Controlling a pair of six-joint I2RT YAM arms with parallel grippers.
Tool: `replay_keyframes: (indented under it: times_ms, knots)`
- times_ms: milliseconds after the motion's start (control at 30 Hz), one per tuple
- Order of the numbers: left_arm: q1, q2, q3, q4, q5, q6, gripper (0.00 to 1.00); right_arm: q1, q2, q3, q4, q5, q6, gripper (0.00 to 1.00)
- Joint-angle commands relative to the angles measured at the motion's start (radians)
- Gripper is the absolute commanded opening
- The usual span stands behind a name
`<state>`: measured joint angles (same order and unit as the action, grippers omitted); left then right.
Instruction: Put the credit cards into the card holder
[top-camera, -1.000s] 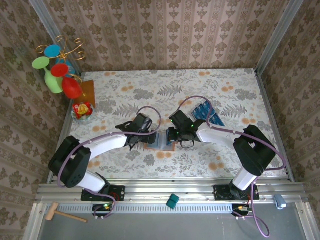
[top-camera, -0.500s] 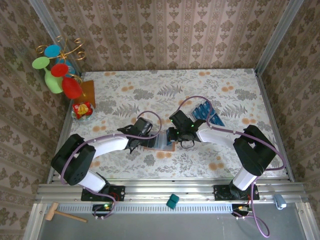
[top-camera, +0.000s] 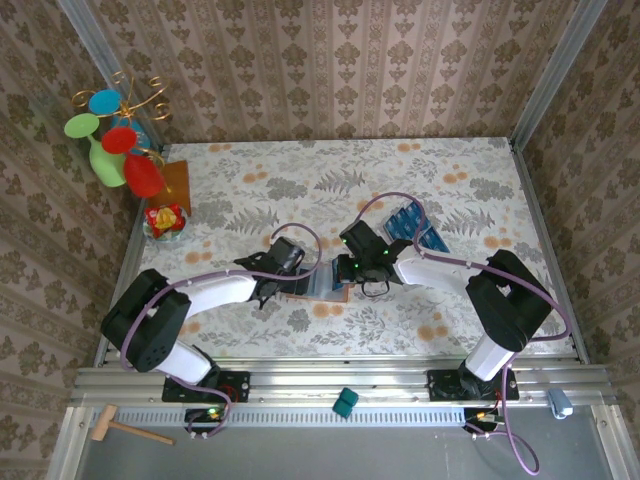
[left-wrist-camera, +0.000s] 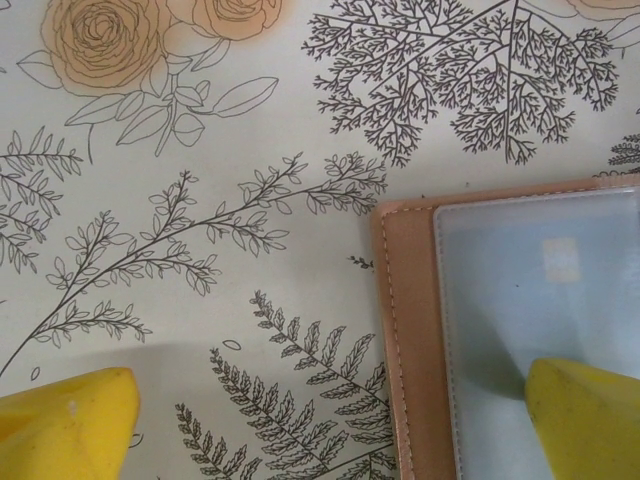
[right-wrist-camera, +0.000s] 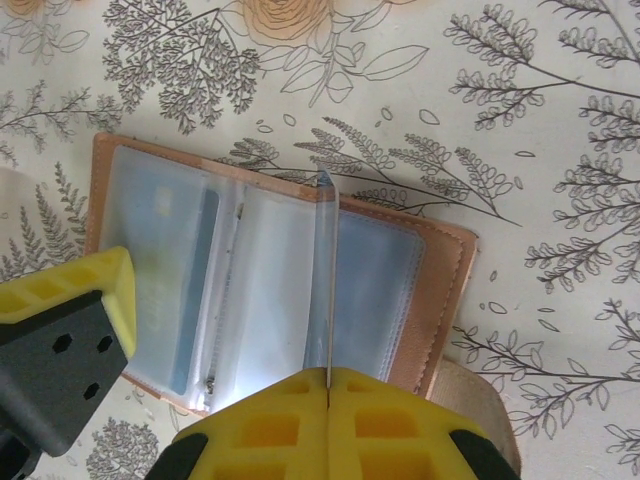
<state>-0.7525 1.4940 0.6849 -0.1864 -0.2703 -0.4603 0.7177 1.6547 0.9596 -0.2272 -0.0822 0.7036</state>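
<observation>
Card holder (top-camera: 316, 284) lies open, lining up, on the floral bench (top-camera: 450, 180), front-middle, between the tips of the two arms. Clear sleeves are fanned inside, and one sleeve stands on edge right of the middle fold. Right pincer (right-wrist-camera: 328, 395) is closed tight on the near edge of that upright sleeve, jaws meeting with only the thin plastic between them. A pale blue rectangle shows through the sleeve nearest the left arm; card or lining, cannot tell. Left pincer (left-wrist-camera: 320, 428) is spread wide and holds nothing. One yellow fingertip (left-wrist-camera: 585, 420) is over the holder's clear page, inside the stitched border, shadow close under it; the other is over bare bench just beside the holder. Credit cards (top-camera: 412, 226), blue, sit fanned in a row further back and to the right, well apart from the holder
</observation>
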Motion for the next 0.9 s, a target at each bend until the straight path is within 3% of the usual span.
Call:
replay_keyframes:
  times_ms: [0,400,867]
  knots:
    - [-0.001,-0.019,-0.029,-0.06,-0.038,-0.034,1.0,-0.011,-0.003,-0.022,0.013,-0.031,0.005,0.0]
    - [-0.009,-0.037,-0.04,-0.078,-0.05,-0.061,1.0,-0.019,-0.101,-0.138,0.328,-0.171,0.12,0.0]
    - [-0.017,-0.035,-0.045,-0.083,-0.061,-0.073,1.0,-0.011,-0.028,-0.356,0.854,-0.205,0.266,0.0]
